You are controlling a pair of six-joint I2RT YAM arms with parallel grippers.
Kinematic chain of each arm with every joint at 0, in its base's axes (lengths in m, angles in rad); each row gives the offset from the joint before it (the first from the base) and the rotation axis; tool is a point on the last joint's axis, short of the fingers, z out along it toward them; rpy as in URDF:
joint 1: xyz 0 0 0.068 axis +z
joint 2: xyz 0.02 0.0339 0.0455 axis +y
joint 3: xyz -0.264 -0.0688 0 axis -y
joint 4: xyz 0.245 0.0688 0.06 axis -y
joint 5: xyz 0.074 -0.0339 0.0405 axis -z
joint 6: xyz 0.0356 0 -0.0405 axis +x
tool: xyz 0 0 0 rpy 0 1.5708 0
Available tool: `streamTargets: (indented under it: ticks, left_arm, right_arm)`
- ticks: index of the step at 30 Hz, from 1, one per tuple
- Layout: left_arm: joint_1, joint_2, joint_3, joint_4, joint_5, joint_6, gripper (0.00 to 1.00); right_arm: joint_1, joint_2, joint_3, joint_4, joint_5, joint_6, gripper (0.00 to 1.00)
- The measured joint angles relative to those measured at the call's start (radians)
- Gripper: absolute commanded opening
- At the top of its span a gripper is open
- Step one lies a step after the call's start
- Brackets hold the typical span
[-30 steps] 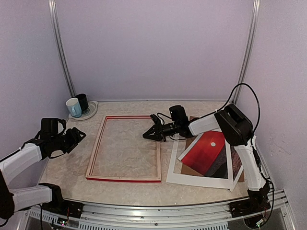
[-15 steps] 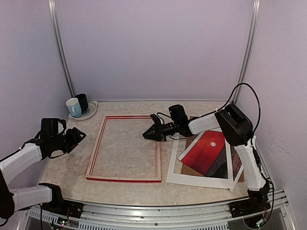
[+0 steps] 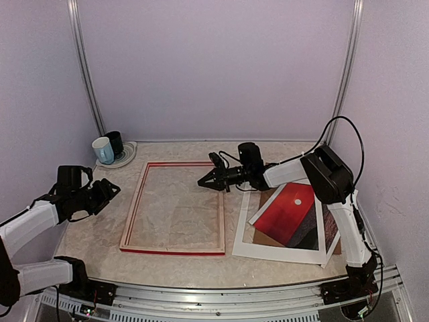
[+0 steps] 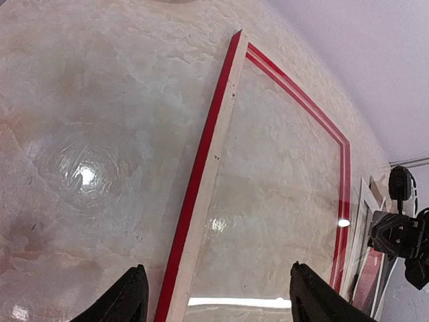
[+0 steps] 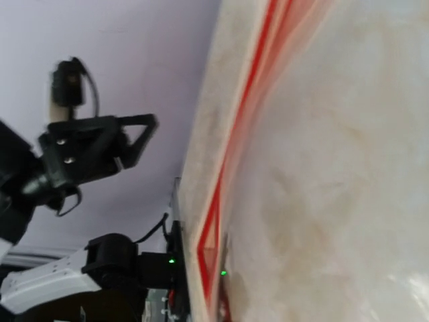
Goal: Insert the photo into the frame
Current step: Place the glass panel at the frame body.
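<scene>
The frame (image 3: 174, 208), red-faced with pale wood sides, lies flat in the middle of the table; it also shows in the left wrist view (image 4: 201, 168) and blurred in the right wrist view (image 5: 231, 161). The photo (image 3: 285, 211), a red sky with a small white sun, lies at the right on the brown backing board (image 3: 258, 235) and the white mat (image 3: 268, 251). My right gripper (image 3: 209, 180) hovers closed and empty over the frame's right rail near its far corner. My left gripper (image 3: 107, 191) is open and empty, left of the frame, its fingertips (image 4: 131, 298) above the table, pointing toward the left rail.
A pale blue mug (image 3: 102, 149) and a dark mug (image 3: 115, 142) stand on a plate (image 3: 126, 159) at the back left corner. Walls close in the back and both sides. The right arm's cable loops above its elbow (image 3: 335, 124).
My right gripper has moved slightly up and toward the back, over the frame's right rail. The left arm, frame and photo have not moved.
</scene>
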Motion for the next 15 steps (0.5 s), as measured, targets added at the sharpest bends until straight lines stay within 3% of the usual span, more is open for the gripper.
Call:
streamTargets:
  ticks: [7,15]
  left_arm:
    - [0.0,0.0,-0.011,0.01,0.001,-0.004,0.72]
    - [-0.001,0.011,-0.023,0.024,0.002,-0.008,0.72]
  right_arm:
    - [0.0,0.002,-0.006,0.208,-0.036,0.143,0.0]
    - [0.0,0.025,0.008,0.227,-0.047,0.14,0.01]
